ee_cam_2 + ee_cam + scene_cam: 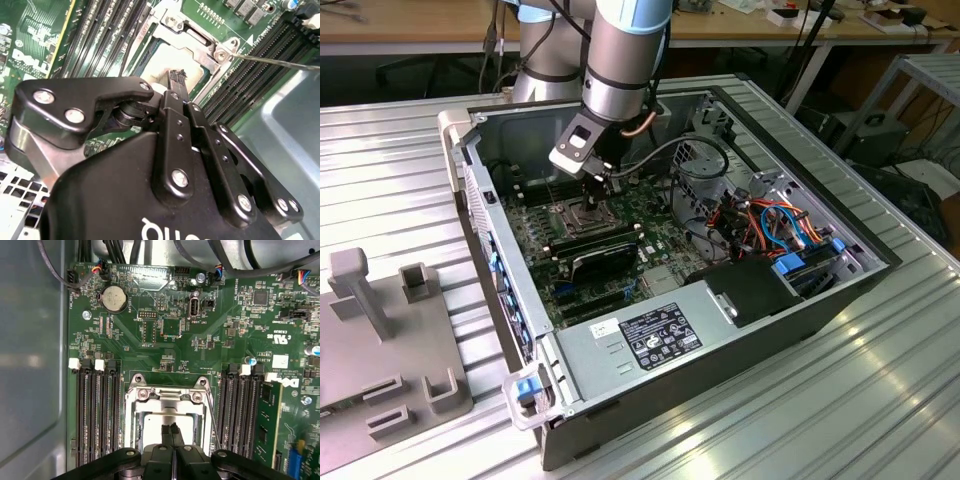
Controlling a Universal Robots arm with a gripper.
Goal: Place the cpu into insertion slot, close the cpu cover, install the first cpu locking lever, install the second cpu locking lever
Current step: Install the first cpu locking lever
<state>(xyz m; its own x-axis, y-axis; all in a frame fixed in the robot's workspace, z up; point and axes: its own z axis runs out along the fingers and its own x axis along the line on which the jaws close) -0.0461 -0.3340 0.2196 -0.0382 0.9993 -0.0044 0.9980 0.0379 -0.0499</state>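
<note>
Reaching down from above into the open computer case [620, 405], with the gripper [595, 190] poised directly over the insertion slot [582, 213] on the green motherboard [165, 340], between two banks of long black memory slots [97, 415]. Holding the fingers [164, 440] shut, tip against tip in both wrist views, with nothing visible between them: probably a way of making one narrow blunt point for pressing, not a grip for carrying. Setting those joined tips on, or just above, the bright metal top of the cpu [152, 430], with actual contact impossible to confirm. Showing the cpu already down inside the insertion slot, flat and square to the silvery rim, so seated there and not held. Framing the chip with the cpu cover [170, 409], apparently lowered around it and showing the metal top through the large window, likely for clamping the chip in place; fully flat or slightly raised, hard to say from these angles. Leaving one thin locking lever [272, 60] slanting out over the neighbouring memory slots in the second wrist view, seemingly not latched, though not certain, hence lever work judged not yet finished.
</note>
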